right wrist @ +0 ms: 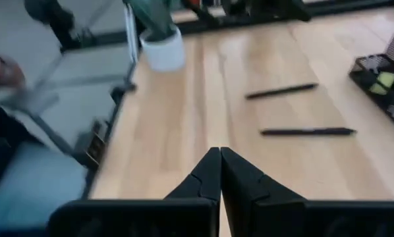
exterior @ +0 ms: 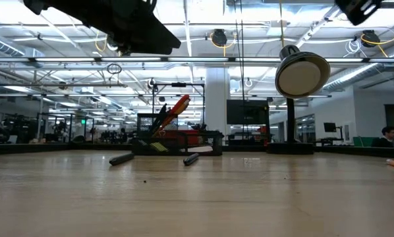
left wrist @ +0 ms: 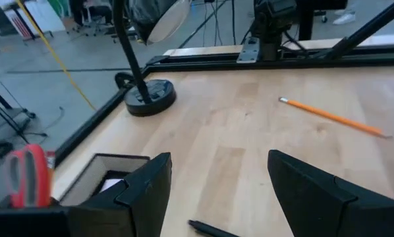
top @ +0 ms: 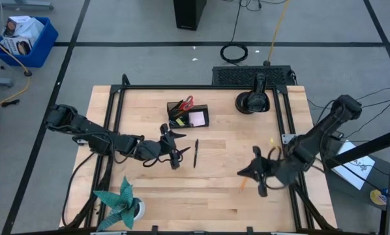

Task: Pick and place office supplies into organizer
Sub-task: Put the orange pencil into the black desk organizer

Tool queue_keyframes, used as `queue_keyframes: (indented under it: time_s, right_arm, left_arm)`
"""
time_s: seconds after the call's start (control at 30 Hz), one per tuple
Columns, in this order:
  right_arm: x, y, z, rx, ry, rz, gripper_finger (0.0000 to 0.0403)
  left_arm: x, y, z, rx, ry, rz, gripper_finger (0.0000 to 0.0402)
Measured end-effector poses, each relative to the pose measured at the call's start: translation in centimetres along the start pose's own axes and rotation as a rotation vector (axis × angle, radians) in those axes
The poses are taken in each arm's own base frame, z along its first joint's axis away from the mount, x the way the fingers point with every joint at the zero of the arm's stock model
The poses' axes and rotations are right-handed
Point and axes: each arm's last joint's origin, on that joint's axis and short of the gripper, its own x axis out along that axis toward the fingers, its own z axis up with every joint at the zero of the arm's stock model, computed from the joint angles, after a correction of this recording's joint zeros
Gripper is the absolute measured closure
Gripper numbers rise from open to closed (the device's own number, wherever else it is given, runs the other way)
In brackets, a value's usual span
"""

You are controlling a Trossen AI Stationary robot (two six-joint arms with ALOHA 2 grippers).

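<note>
Left gripper (top: 175,145), fingers apart & empty, hovers mid-table just beside thin black pen (top: 195,153), whose long axis runs front-to-back, near black rectangular organizer (top: 188,116). Right gripper (top: 255,171) is shut, empty, farther off; left arm's nearer.

Table (top: 214,189): pale wood, smooth, matt, visible grain. Organizer (top: 198,109): black, looks like wire mesh. Scissors (left wrist: 29,174): glossy red plastic handles. Pencil (left wrist: 334,117): orange, painted wood. Gripper fingers (left wrist: 319,191): matt black plastic.
</note>
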Motion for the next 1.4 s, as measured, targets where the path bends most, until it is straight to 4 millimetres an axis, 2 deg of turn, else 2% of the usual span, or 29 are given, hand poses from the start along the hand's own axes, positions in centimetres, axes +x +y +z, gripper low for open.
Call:
queue_keyframes:
  time_s: [0.1,0.2,0.3,0.43,0.53,0.67,0.73,0.83,1.03,1.17,1.4]
  right_arm:
    - [-0.5,-1.7,1.1,-0.076,0.109,-0.008,0.0402]
    - [-0.6,-3.0,1.0,-0.218,0.216,0.037,0.0394]
    - [-0.1,-3.5,0.1,-0.354,0.313,0.147,0.0379]
    - [0.4,-4.1,-1.5,-0.435,0.365,0.161,0.0349]
    - [0.7,-4.6,-3.0,-0.441,0.443,0.14,0.0328]
    - [0.5,-5.6,-4.4,-0.308,0.639,0.068,0.0314]
    - [0.6,-5.6,-5.1,-0.282,0.717,0.079,0.031]
    - [1.2,-4.7,-5.4,-0.289,0.73,0.156,0.0307]
    - [2.0,-4.3,-6.7,-0.442,0.807,0.179,0.0307]
    - [2.9,-4.3,-7.1,-0.559,0.791,0.117,0.0308]
    - [3.9,-4.4,-8.4,-0.701,0.87,0.144,0.0305]
  left_arm:
    - [0.3,0.4,0.1,0.036,-0.001,0.016,0.0144]
    - [0.5,0.8,0.2,0.033,-0.013,0.03,0.0144]
    - [0.7,1.2,0.6,-0.028,-0.045,0.044,0.0144]
    - [1.0,1.7,0.9,-0.077,-0.068,0.06,0.0144]
    - [1.1,2.0,1.0,-0.104,-0.077,0.069,0.0144]
    - [1.1,2.0,1.0,-0.131,-0.078,0.068,0.0144]
    - [1.1,2.0,1.0,-0.143,-0.078,0.067,0.0144]
    - [1.1,2.0,0.9,-0.187,-0.075,0.065,0.0144]
    - [1.1,1.9,0.5,-0.292,-0.04,0.061,0.0144]
    - [1.0,1.7,0.4,-0.361,-0.035,0.054,0.0144]
    - [0.8,1.4,0.4,-0.394,-0.034,0.04,0.0144]
